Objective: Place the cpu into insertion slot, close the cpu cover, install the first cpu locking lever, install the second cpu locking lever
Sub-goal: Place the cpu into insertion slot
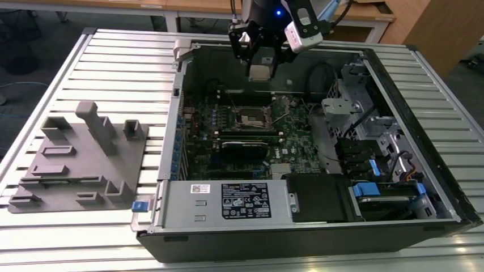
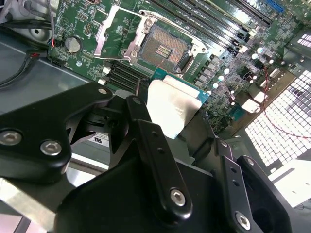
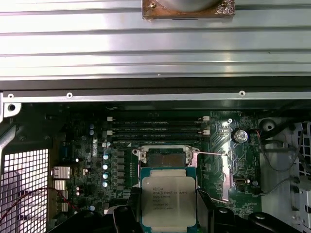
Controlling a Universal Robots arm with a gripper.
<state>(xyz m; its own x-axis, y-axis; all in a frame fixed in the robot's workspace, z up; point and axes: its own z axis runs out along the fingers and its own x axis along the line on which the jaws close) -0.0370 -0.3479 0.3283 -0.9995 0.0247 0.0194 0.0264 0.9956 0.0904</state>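
Note:
My gripper point(image 1: 260, 69) hangs over the back of the open computer case, shut on the cpu point(image 2: 172, 108), a flat square chip with a silver-grey top on a green edge. In both wrist views the black fingers point(image 3: 127, 216) press on two opposite sides of the cpu point(image 3: 167, 201). The insertion slot point(image 2: 163, 48) lies bare on the green board below and ahead of the chip, well apart from it. Its cpu cover point(image 2: 112, 30), a silver frame plate, is swung open beside it. A thin metal lever point(image 3: 210, 154) sticks out sideways from the insertion slot point(image 3: 165, 158).
Long black memory slots point(image 3: 158, 127) run beside the socket. The case's metal wall point(image 1: 181, 54) rises at the back. A power supply point(image 1: 226, 201) and a drive cage point(image 1: 378, 147) fill the front and the exterior view's right. A grey fixture block point(image 1: 79, 158) stands on the slatted table.

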